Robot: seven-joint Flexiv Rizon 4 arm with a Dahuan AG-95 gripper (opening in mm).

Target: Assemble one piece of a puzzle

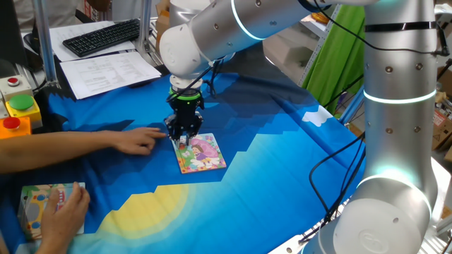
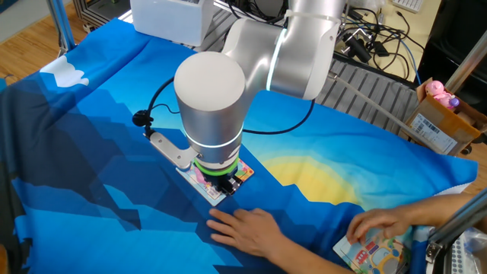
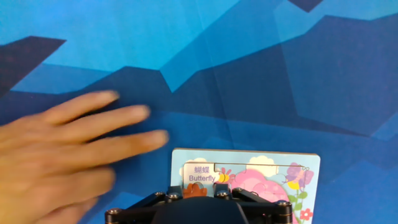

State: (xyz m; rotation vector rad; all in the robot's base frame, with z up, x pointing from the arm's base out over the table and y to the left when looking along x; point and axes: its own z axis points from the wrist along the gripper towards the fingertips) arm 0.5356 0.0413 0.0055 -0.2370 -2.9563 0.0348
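Observation:
The puzzle (image 1: 205, 152), a small square picture board with a pink-and-green cartoon and an orange-yellow edge, lies flat on the blue cloth. It also shows in the other fixed view (image 2: 243, 173) and in the hand view (image 3: 261, 175), where it reads "Butterfly". My gripper (image 1: 185, 136) points straight down at the puzzle's left far corner and is right on it. In the hand view the gripper (image 3: 198, 190) has its fingers close together round a small brownish and pale bit, the piece (image 3: 194, 188). The arm hides the piece in the other fixed view.
A person's hand (image 1: 140, 140) moves over the cloth just left of the puzzle, close to my fingers (image 3: 68, 155). The person's other hand lies on a pale cartoon board (image 1: 39, 204) at the cloth's corner. A keyboard, papers and coloured buttons stand at the far left.

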